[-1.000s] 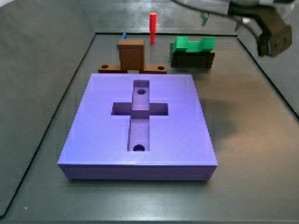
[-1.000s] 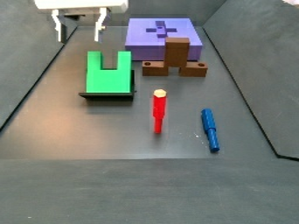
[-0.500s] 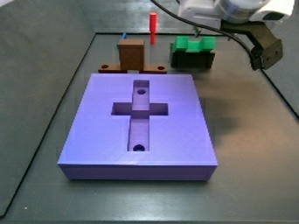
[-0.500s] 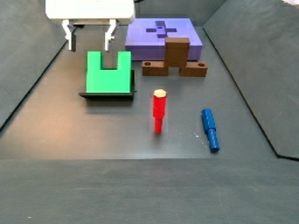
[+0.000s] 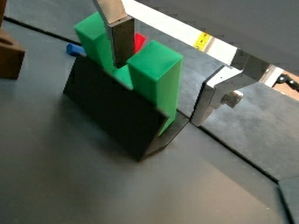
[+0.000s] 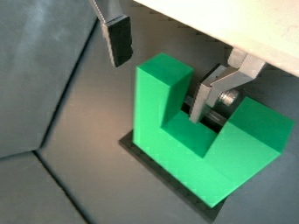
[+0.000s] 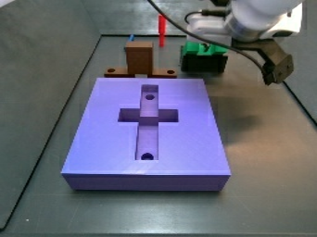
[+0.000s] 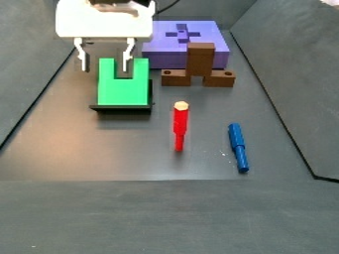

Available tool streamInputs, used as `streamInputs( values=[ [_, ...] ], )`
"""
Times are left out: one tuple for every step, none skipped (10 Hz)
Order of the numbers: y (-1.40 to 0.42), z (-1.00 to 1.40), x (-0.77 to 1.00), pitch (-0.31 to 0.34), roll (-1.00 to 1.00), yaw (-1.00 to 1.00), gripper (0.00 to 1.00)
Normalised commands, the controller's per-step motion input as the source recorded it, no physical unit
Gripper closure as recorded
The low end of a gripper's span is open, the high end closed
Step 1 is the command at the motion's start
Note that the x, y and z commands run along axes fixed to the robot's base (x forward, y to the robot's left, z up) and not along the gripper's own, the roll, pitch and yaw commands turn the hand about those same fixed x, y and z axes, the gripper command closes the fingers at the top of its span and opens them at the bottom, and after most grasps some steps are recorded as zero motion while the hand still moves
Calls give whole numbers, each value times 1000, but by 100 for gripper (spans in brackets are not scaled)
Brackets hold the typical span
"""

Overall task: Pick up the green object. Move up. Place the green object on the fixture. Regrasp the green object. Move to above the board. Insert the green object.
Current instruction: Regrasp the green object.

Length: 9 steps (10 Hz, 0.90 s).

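On the dark floor, your gripper (image 8: 105, 58) straddles one arm of the green object (image 8: 123, 85), jaws spread; the fixture (image 5: 117, 118) beneath is mostly hidden.

Robot lab bench — dark walled tray (image 8: 54, 89), claw (image 8: 105, 58) over test pieces.
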Motion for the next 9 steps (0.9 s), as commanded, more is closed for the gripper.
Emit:
streamInputs(
  values=[
    [60, 9, 163, 174, 0, 163, 0],
    [6, 46, 140, 123, 0, 229, 0],
    [20, 0, 0, 9, 0, 220, 0],
    [0, 0, 0, 0, 149, 269, 0],
    [0, -17, 0, 0, 423, 334, 0],
    [0, 0, 0, 0, 529, 377, 0],
    [-31, 0, 0, 0, 409, 194, 0],
    [-11, -49, 0, 0, 189, 34, 0],
    [0, -46, 0, 0, 0, 0, 0]
  ],
)
